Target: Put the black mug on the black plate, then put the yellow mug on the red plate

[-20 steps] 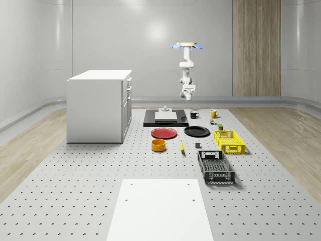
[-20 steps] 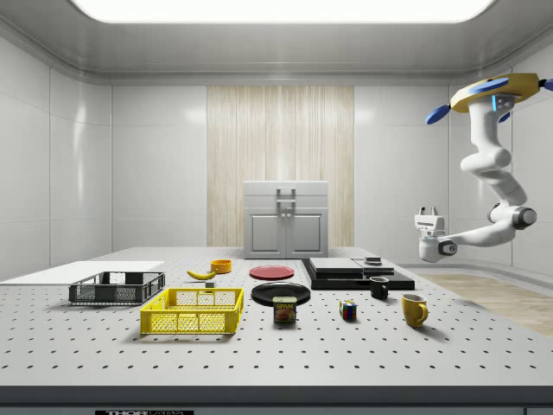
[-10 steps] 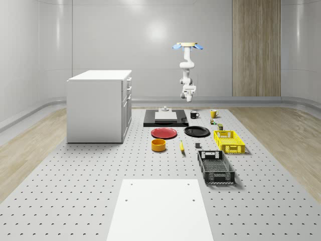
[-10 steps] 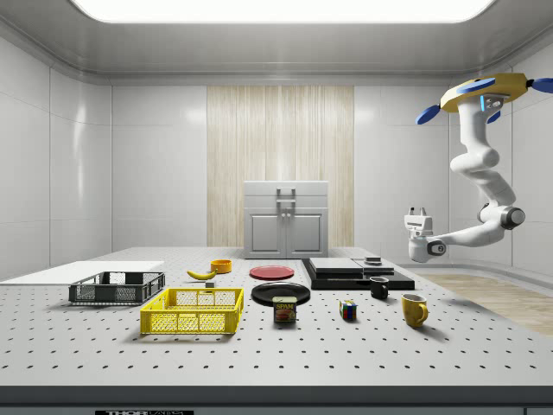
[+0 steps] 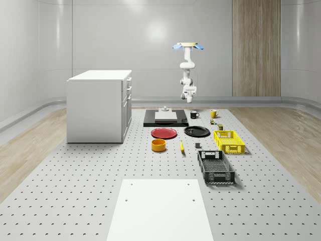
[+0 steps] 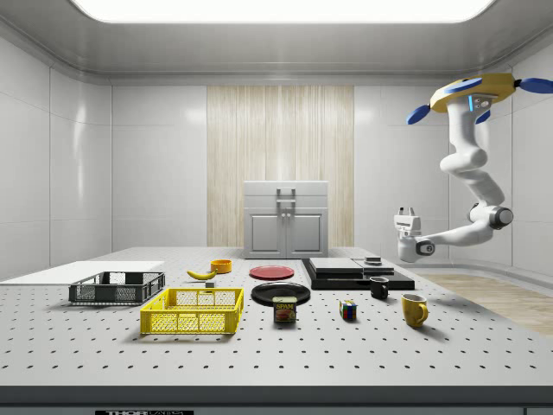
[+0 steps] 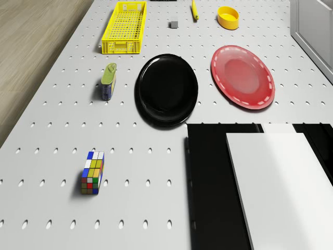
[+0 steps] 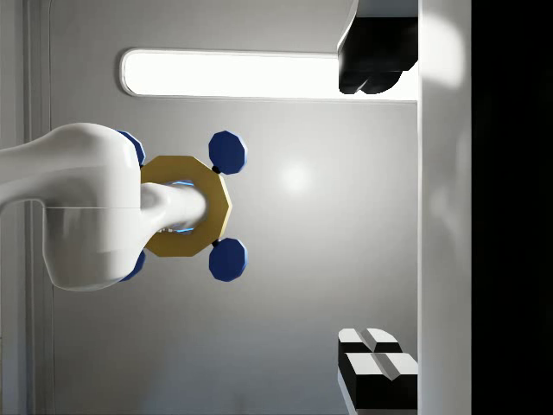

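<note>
Side view, left to right. Red plate (image 6: 271,271) and black plate (image 6: 280,292) centre frame, both bare. Black mug (image 6: 379,288) right of centre on counter (image 6: 259,354), beside black slab. Yellow mug (image 6: 414,309) further right, nearer camera. End effector (image 6: 404,213) upper right, above black mug and slightly right, fingers pointing up; open/closed state: cannot tell. Drone (image 6: 471,91) hovers top right, beyond counter edge.
</note>
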You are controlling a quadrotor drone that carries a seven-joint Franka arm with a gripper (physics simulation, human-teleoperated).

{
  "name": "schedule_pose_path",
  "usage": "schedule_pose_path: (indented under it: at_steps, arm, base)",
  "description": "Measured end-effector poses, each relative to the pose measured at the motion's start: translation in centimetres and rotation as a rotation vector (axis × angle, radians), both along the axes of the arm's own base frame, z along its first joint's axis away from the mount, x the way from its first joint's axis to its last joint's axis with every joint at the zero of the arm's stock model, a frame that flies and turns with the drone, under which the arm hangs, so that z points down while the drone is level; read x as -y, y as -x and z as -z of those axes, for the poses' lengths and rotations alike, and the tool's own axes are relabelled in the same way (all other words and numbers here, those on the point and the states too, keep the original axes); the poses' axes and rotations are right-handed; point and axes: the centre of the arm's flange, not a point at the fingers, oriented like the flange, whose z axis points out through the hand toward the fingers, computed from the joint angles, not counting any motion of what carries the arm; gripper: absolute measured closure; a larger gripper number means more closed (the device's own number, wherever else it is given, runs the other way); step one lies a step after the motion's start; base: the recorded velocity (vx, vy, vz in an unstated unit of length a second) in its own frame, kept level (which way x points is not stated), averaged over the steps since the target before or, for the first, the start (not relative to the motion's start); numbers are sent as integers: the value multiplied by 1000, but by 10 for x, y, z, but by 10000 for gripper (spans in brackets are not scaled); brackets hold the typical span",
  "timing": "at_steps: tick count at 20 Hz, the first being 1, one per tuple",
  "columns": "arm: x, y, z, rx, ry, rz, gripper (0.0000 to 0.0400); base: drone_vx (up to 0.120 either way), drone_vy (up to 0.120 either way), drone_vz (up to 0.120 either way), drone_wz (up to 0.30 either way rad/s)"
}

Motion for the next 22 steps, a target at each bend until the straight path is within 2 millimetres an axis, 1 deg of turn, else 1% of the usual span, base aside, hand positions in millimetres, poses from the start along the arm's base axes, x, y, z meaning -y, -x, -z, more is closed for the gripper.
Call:
schedule_pose_path:
  at_steps: [10,16,19,22]
  arm:
    - [-4,1,0,8,38,1,0]
    - [-12,1,1,12,121,3,0]
    - [-20,1,2,14,207,5,0]
    - [-34,1,6,16,347,8,0]
  base:
    - [120,0,0,0]
    - [120,0,0,0]
    - [0,0,0,0]
    - [0,0,-13,0]
